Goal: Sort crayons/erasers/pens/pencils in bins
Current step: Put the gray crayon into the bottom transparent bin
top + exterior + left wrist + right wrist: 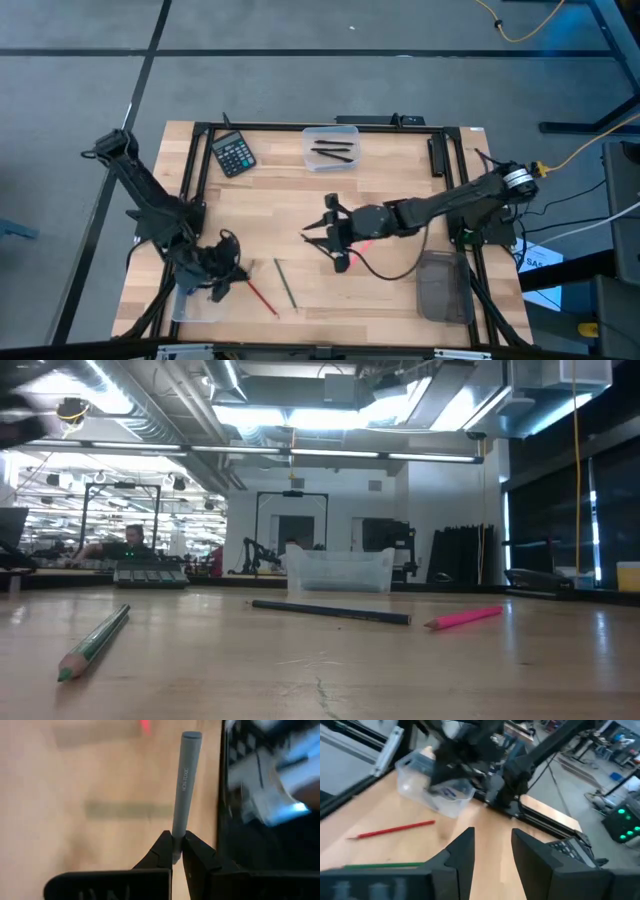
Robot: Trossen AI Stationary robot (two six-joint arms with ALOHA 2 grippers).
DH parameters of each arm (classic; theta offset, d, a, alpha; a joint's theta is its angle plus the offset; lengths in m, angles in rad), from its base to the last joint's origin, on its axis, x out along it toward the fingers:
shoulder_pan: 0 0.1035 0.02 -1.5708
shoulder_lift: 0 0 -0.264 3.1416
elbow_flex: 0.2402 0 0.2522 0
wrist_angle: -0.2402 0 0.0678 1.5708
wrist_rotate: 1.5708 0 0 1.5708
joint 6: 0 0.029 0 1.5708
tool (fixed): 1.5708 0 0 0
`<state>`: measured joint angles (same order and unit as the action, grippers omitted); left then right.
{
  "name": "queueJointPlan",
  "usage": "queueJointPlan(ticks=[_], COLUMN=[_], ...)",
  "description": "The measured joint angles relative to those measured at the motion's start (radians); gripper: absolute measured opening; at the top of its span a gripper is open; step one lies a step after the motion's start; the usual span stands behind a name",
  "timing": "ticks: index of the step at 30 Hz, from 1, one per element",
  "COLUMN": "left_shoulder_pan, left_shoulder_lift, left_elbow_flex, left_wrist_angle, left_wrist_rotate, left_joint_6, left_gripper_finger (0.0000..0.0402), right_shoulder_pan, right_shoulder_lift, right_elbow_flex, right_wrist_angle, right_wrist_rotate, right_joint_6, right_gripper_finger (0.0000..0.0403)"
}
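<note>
**Grey-blue stick carried over the near-left bin, right arm empty at mid-table**

Starting at the left, the left gripper point(222, 268) is pinched tight on one end of a grey-blue crayon point(184, 790), so the stick juts straight out past the fingertips; the end grip probably lets it drop lengthwise into a tub. The gripper hangs at the edge of the clear bin point(196, 303) in the table's near-left corner, which I judge to be its target.

Just right of that, a red pencil point(263, 296) and a green pencil point(287, 284) lie loose on the wooden table point(400, 300), near each other and not yet sorted. The calculator point(234, 154) sits at the far left corner, apart from the job.

In the middle, a second clear bin point(331, 147) at the far edge already holds a couple of dark sticks. The right gripper point(322, 230) hovers over the table centre with its fingers spread and nothing between them, seemingly ready for a next pick; a pink pencil point(464, 618) and a black pencil point(331, 611) lie near there.

At the right, the smoky grey bin point(441, 286) stands by the near-right edge; its contents cannot be made out.
</note>
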<state>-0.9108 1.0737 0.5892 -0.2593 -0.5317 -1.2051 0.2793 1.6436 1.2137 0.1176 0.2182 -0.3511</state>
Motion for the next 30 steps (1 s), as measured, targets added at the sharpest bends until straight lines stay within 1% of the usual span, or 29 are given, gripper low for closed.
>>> queueJointPlan(ticks=[2,4,6,10,11,14,18,23,25,30], left_shoulder_pan=[-0.035,-0.076,-0.117,-0.17,-0.181,-0.204,-0.225,-0.239,-0.24,-0.24], left_shoulder_lift=[0.001,0.0,0.002,0.026,0.032,0.046,0.05,0.05,0.05,0.05], left_elbow_flex=[0.0,0.0,0.0,0.0,0.0,0.0,0.0,0.0,0.0,0.0], left_wrist_angle=[-0.028,-0.033,-0.052,-0.091,-0.101,-0.126,-0.159,-0.17,-0.172,-0.178], left_wrist_rotate=[0.101,0.152,0.163,0.14,0.147,0.214,0.237,0.248,0.284,0.384], left_joint_6=[-0.139,-0.27,-0.362,-0.485,-0.522,-0.616,-0.711,-0.761,-0.786,-0.838], left_gripper_finger=[0.0014,0.0014,0.0014,0.0014,0.0014,0.0014,0.0014,0.0014,0.0014,0.0014], right_shoulder_pan=[-0.021,-0.042,-0.059,-0.081,-0.085,-0.1,-0.118,-0.127,-0.127,-0.127], right_shoulder_lift=[0.025,0.04,0.056,0.072,0.072,0.072,0.072,0.072,0.072,0.072], right_elbow_flex=[0.0,0.0,0.0,0.0,0.0,0.0,0.0,0.0,0.0,0.0], right_wrist_angle=[0.053,0.091,0.114,0.125,0.126,0.146,0.221,0.237,0.235,0.216], right_wrist_rotate=[0.0,-0.002,-0.002,-0.005,-0.01,-0.014,-0.015,-0.117,-0.136,-0.134], right_joint_6=[0.004,0.006,0.006,0.011,0.011,0.009,0.019,0.053,0.06,0.059], right_gripper_finger=[0.0133,0.0133,0.0133,0.0133,0.0133,0.0133,0.0133,0.0133,0.0133,0.0133])
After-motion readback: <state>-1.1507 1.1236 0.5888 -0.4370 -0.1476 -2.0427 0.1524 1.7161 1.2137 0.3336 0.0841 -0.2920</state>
